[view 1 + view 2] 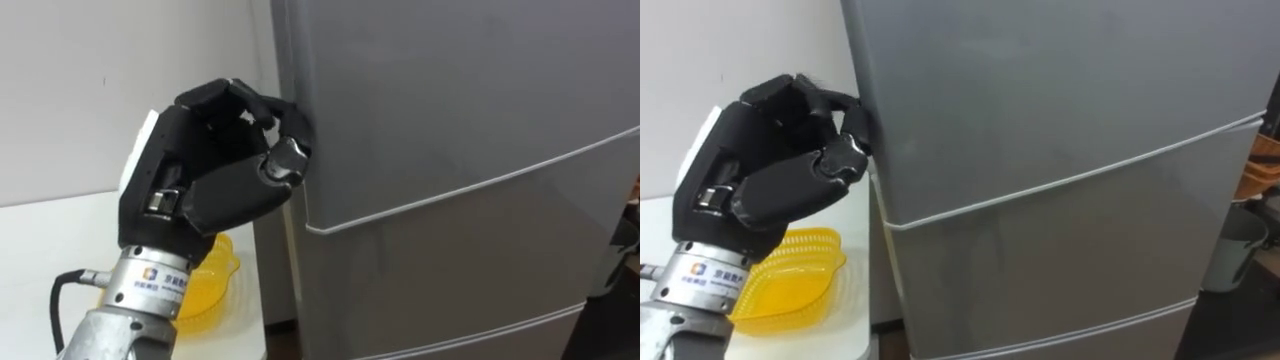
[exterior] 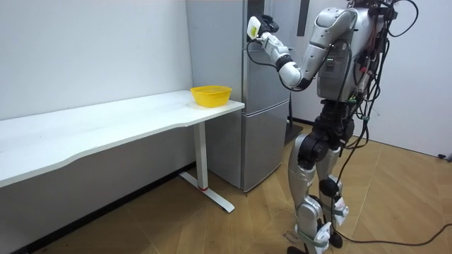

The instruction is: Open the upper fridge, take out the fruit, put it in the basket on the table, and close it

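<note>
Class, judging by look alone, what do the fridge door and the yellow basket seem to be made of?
The fridge door looks like painted sheet metal, satin grey: smooth, soft sheen, crisp seams. The yellow basket is likely plastic, glossy, slightly translucent: slotted moulded wall.

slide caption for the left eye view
Left hand curled on the edge of the closed upper fridge door, yellow basket below.

A plain test room set up as a home kitchen corner: a tall grey fridge point(image 1: 450, 120) touching the left hand point(image 1: 215, 165); a white table point(image 2: 106, 127) with a yellow basket point(image 1: 790, 270) below that hand; bare white wall point(image 2: 92, 49) beyond it; wooden floor point(image 2: 395, 204) underneath.
</note>
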